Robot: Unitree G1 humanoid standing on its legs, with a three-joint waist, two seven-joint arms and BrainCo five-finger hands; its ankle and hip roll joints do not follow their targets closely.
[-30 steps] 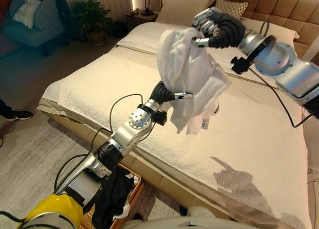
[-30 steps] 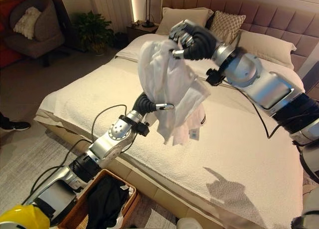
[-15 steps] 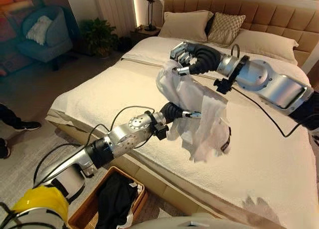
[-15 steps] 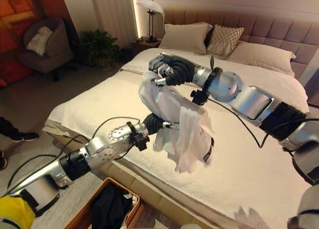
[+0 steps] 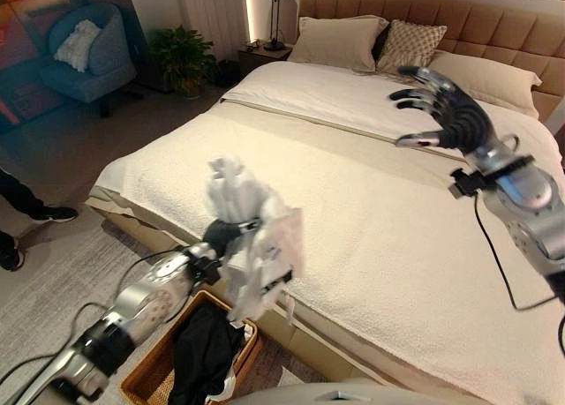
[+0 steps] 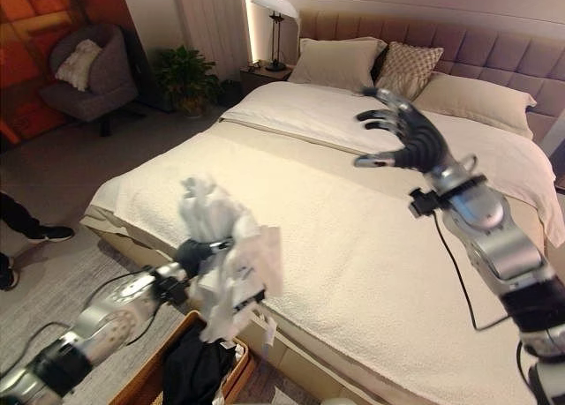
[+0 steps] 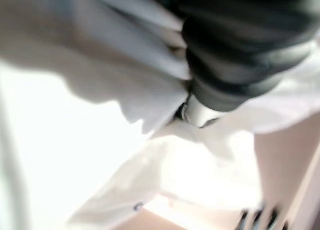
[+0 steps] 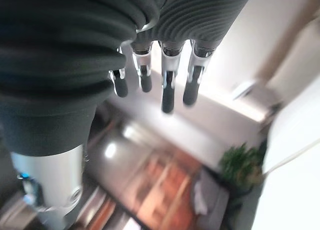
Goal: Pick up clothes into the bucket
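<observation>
The left hand (image 5: 228, 233), fingers curled round a crumpled white cloth garment (image 5: 256, 246), hangs above the brown wicker basket (image 5: 154, 378); the right hand (image 5: 450, 114) hovers over the cream bed (image 5: 397, 237), fingers spread.

Right hand (image 5: 446, 114) raised, fingers spread

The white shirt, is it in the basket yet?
Not yet. A dark garment already lies in the basket. The left hand holds the white shirt above it, by the bed. The right hand hangs open, empty. Dropping it in is left.
</observation>
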